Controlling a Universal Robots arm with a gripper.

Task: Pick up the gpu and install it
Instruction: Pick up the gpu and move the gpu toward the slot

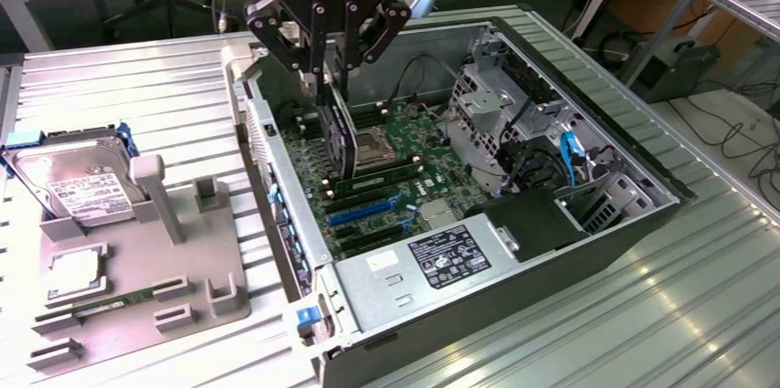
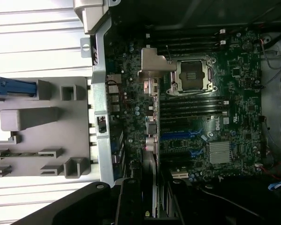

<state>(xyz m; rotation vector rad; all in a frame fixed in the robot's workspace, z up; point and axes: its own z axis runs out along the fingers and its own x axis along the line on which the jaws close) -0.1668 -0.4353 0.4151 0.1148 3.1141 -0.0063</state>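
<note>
Gripper (image 1: 329,61) is pinching the gpu (image 1: 345,137) by its upper end. The card hangs upright inside the open pc case (image 1: 609,224), over the motherboard (image 1: 403,155) (not seated, by the look of it). Gripped up top prob. to keep fingers clear of board parts; metal bracket (image 2: 154,65) at the far end.

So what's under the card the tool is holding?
The green board inside the open case, with its square chip socket and blue slots nearby. The strip directly beneath the card is hidden.
</note>
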